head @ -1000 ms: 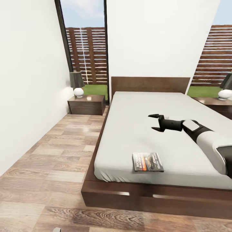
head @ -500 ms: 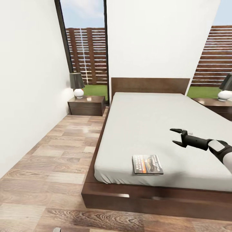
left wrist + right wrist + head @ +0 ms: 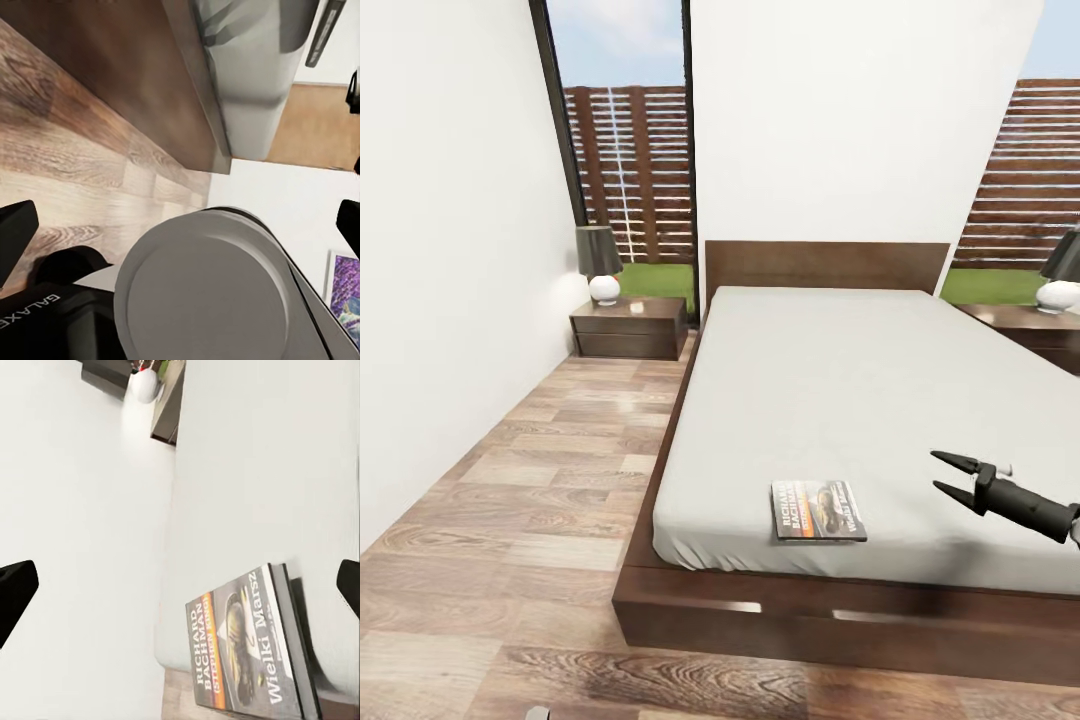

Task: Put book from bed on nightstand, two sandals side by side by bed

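The book (image 3: 818, 510) lies flat near the foot corner of the bed's pale grey mattress (image 3: 840, 390), cover up. In the right wrist view the book (image 3: 247, 656) shows white and orange lettering. My right gripper (image 3: 950, 475) hovers open and empty over the mattress, to the right of the book and apart from it; its dark fingertips (image 3: 15, 592) frame the wrist view. A nightstand (image 3: 630, 326) stands left of the headboard, another nightstand (image 3: 1032, 328) at the right. My left gripper (image 3: 183, 229) is open, held low by my own grey body. The two sandals are out of view.
Each nightstand carries a white-based lamp (image 3: 600, 262) with a dark shade. A strip of wood-plank floor (image 3: 530, 480) runs between the bed's dark frame (image 3: 780, 610) and the left white wall. Tall windows flank the headboard (image 3: 825, 263). A purple picture (image 3: 345, 292) hangs on a wall.
My right gripper has drawn back from above the middle of the mattress toward the foot edge and to the right, lower down, still open. The book has not moved.
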Controlling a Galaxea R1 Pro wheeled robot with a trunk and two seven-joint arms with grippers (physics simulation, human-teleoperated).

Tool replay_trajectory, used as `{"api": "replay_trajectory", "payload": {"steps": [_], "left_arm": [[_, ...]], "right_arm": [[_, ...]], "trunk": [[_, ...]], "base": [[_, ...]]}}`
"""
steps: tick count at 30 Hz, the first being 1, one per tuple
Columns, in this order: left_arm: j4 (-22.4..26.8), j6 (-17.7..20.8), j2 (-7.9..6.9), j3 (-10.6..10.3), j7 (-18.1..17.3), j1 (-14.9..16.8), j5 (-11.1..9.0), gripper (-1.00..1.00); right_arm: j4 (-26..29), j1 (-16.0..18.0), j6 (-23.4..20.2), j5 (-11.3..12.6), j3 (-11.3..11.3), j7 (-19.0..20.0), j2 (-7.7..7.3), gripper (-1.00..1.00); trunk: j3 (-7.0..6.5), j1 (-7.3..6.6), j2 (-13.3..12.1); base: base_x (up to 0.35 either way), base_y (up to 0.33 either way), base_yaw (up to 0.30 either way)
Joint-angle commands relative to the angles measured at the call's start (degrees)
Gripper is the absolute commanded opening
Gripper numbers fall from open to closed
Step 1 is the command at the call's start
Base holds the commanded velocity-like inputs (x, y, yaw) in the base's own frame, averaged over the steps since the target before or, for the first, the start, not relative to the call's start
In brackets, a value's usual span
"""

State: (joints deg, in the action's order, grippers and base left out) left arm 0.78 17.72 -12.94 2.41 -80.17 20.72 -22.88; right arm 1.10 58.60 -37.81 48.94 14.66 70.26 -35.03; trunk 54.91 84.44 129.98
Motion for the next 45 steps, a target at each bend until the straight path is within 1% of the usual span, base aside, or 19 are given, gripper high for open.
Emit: {"api": "replay_trajectory", "payload": {"steps": [1, 4, 5, 6, 11, 17, 24, 30, 38, 41, 45], "left_arm": [[0.01, 0.36, 0.04, 0.22, -0.21, 0.02, 0.20, 1.00], [0.01, -0.22, 0.21, 0.22, -0.19, 0.02, 0.20, 1.00], [0.01, -0.44, 0.30, 0.22, -0.18, 0.02, 0.17, 1.00], [0.01, -0.52, 0.35, 0.22, -0.18, 0.02, 0.16, 1.00], [0.01, -0.80, 0.51, 0.22, -0.17, 0.02, 0.13, 1.00], [0.01, -0.90, 0.62, 0.22, -0.16, 0.02, 0.12, 1.00], [0.01, -0.93, 0.71, 0.22, -0.16, 0.02, 0.12, 1.00], [0.01, -0.93, 1.09, 0.26, 0.04, 0.02, 0.12, 1.00], [0.01, -0.92, 1.24, 0.30, 3.32, 0.02, 0.00, 1.00], [0.01, -0.93, 1.28, 0.31, 3.84, 0.02, -0.02, 1.00], [0.01, -0.93, 1.31, 0.31, 4.45, 0.02, -0.04, 1.00]], "right_arm": [[-0.02, -0.57, 0.60, 0.39, 0.41, 1.22, -0.22, 1.00], [-0.11, -2.32, 3.67, 0.16, 0.39, 3.68, -0.65, 1.00], [-0.35, -3.38, 5.58, 0.11, 0.40, 4.68, -0.81, 1.00], [-0.55, -3.86, 6.45, 0.09, 0.41, 5.04, -0.87, 1.00], [-2.40, -5.76, 10.60, 0.15, 0.48, 6.13, -0.95, 1.00], [-3.48, -6.68, 13.16, 0.02, 0.60, 6.54, -0.73, 1.00], [-3.75, -7.11, 13.60, -0.04, 0.64, 6.61, -0.55, 1.00], [-3.80, -8.15, 14.09, -0.01, 0.70, 6.63, -0.32, 1.00], [-3.82, -8.91, 14.37, -0.03, 0.80, 6.63, -0.14, 1.00], [-3.82, -9.14, 14.39, -0.05, 0.80, 6.63, -0.04, 1.00], [-3.87, -9.68, 14.43, -0.08, 0.78, 6.62, 0.45, 1.00]], "trunk": [[0.05, -0.01, 0.02], [0.05, -0.01, 0.02], [0.05, -0.01, 0.02], [0.05, -0.01, 0.02], [0.05, -0.01, 0.02], [0.04, -0.01, 0.02], [-0.08, -0.01, 0.02], [-0.11, -0.01, 0.02], [-0.12, -0.01, 0.02], [-0.12, -0.01, 0.02], [-0.13, -0.01, 0.02]], "base": [[0.000, 0.000, 0.000], [0.000, 0.000, 0.000], [0.000, 0.000, 0.000], [0.000, 0.000, 0.000], [-0.021, 0.000, 0.000], [-0.097, -0.037, -0.012], [-0.156, -0.106, -0.068], [-0.176, -0.136, -0.024], [-0.180, -0.128, -0.004], [-0.170, -0.100, -0.001], [-0.156, -0.079, -0.001]]}}
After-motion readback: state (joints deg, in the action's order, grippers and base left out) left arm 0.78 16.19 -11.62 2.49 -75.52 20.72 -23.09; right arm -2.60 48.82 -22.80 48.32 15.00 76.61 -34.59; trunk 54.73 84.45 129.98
